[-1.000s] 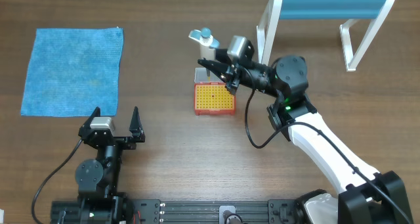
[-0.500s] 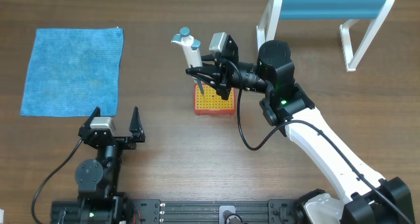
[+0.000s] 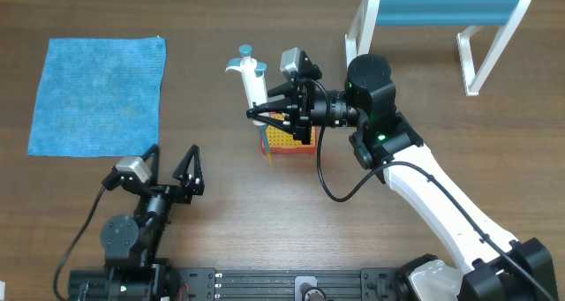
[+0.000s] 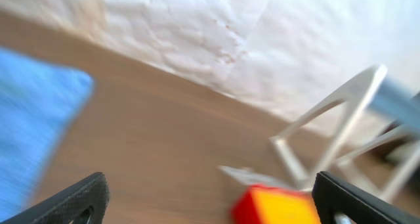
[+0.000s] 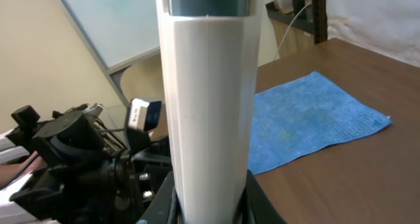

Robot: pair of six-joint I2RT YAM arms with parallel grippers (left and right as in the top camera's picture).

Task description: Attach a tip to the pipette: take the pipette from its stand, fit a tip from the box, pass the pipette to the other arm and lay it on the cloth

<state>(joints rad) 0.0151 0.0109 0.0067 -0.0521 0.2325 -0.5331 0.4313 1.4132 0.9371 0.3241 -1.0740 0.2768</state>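
Note:
My right gripper (image 3: 259,113) is shut on the white pipette (image 3: 253,82), held above the left edge of the orange tip box (image 3: 289,139). The pipette's blue cap points to the far side, and its thin tip end (image 3: 268,156) slants toward the near side. Its white body (image 5: 210,112) stands close between the right gripper's jaws. My left gripper (image 3: 173,162) stands open near its base, turned toward the tip box (image 4: 275,207), with nothing between its fingers (image 4: 79,198). The blue cloth (image 3: 97,95) lies flat at the far left.
The white stand with a blue bar (image 3: 441,10) is at the far right, also seen as the white frame (image 4: 341,125). Bare wooden table lies between the cloth and the tip box. The left arm (image 5: 85,158) sits to the near left of the pipette, beside the cloth (image 5: 308,119).
The right gripper swung the pipette left off the tip box and tilted it, the thin end now pointing to the near side. The left gripper turned right toward the tip box.

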